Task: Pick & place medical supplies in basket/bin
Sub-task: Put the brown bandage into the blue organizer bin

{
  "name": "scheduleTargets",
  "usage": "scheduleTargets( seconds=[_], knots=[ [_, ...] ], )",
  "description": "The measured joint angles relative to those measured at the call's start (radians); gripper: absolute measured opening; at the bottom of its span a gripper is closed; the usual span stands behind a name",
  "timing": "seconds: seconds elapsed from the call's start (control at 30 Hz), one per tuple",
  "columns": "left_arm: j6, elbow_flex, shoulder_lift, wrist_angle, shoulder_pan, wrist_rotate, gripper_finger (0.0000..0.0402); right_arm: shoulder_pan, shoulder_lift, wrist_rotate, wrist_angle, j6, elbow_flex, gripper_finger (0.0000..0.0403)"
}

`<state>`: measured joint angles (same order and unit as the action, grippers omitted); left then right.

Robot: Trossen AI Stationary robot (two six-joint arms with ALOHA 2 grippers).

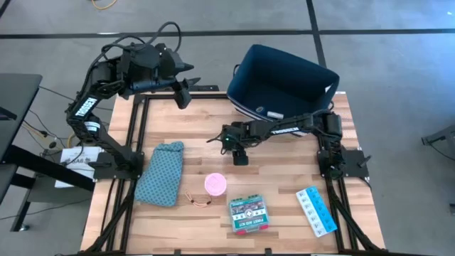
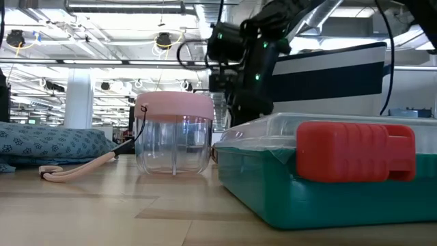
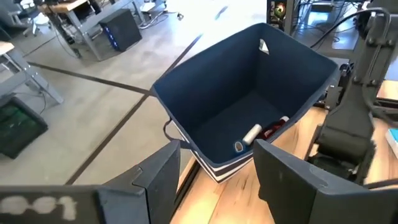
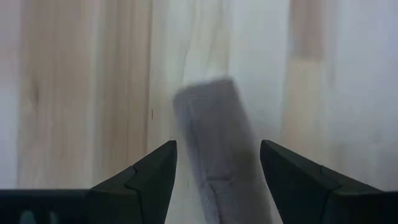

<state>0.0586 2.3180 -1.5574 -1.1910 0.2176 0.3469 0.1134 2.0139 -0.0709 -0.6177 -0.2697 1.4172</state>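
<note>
My right gripper (image 1: 238, 154) (image 4: 217, 144) is open, low over the middle of the table and pointing down. A grey-brown shadow (image 4: 208, 118) lies on the wood between its fingers. My left gripper (image 1: 183, 94) (image 3: 217, 149) is open, raised over the table's far left, facing the navy bin (image 1: 284, 78) (image 3: 249, 81). In the bin lie a white tube (image 3: 250, 134) and a red-white bottle (image 3: 273, 127). The pink-lidded clear jar, green box (image 1: 249, 213) (image 2: 321, 178) and light-blue pill organizer (image 1: 316, 211) rest near the front.
A teal patterned pouch (image 1: 160, 173) (image 2: 48, 143) lies at the table's left, with a thin pink cord (image 1: 197, 201) (image 2: 75, 169) between it and the green box. The bin stands at the far right edge. Bare wood lies between the right gripper and the near items.
</note>
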Motion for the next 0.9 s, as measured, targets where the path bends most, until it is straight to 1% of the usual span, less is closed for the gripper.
scheduleTargets(
  seconds=[0.13,0.23,0.3,0.43,0.57,0.63,0.77,0.9],
  knots=[
    [-0.025,0.000,-0.001,-0.003,-0.015,0.002,0.0194,0.024,0.048,0.065,0.003,-0.001,0.016,0.0222],
    [-0.025,0.000,0.005,-0.003,-0.028,0.008,0.0194,0.031,0.067,0.067,0.006,0.002,0.018,0.0214],
    [-0.024,0.000,0.007,-0.003,-0.035,0.009,0.0194,0.030,0.068,0.066,-0.001,-0.016,0.018,0.0200],
    [-0.025,0.001,0.006,-0.005,-0.041,0.009,0.0194,0.028,0.059,0.077,-0.037,-0.048,0.029,0.0147],
    [-0.046,0.001,0.006,-0.013,-0.041,0.010,0.0194,0.021,0.037,0.085,-0.087,-0.007,0.080,0.0086],
    [-0.062,0.001,0.006,-0.013,-0.041,0.012,0.0194,0.011,0.011,0.082,-0.126,0.004,0.119,0.0069],
    [-0.086,0.001,0.006,-0.015,-0.041,0.034,0.0194,-0.022,-0.062,0.075,-0.238,0.003,0.208,0.0068],
    [-0.083,0.001,0.006,-0.015,-0.041,0.048,0.0194,-0.070,-0.188,0.071,-0.319,0.032,0.314,0.0078]
  ],
)
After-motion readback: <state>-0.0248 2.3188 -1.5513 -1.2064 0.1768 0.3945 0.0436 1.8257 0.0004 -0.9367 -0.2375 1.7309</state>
